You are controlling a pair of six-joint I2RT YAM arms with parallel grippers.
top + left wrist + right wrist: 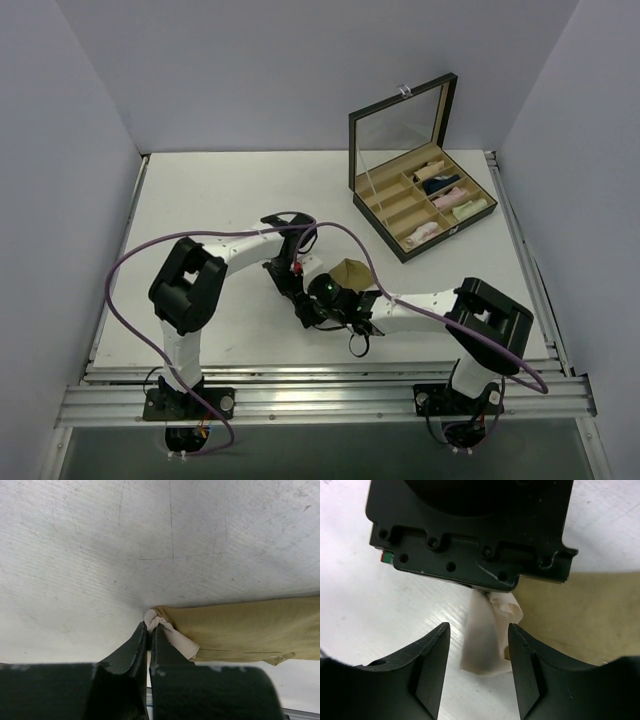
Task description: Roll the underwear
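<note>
Near the middle of the counter's near edge: the tan-beige underwear (347,272) lies on the white counter (200,200), under the spot where the two arms meet.
Left end effector (149,626): fingers pressed together and clamped on a bunched corner of the underwear's paler band (172,639), right at the fingertips.
Underwear relative to left end effector: from the pinched corner the tan cloth spreads flat along the counter, out to one side of the fingers. The band is gathered into a small knot-like fold at the grip.
Right end effector (479,630): fingers stand apart with nothing gripped.
Underwear relative to right end effector: a pale strip of the band lies on the counter in the gap between the two fingers. It sits closer to one finger, and whether it touches that finger cannot be told. The tan cloth extends beyond that same finger.
End effectors together: in the right wrist view the left one's dark body sits just past the right fingertips, and the pale strip comes out from beneath it.
Far right corner of the counter: a black compartment box (372,205) with its mirrored lid (400,135) raised holds cloth rolls (440,188), well apart from the underwear.
</note>
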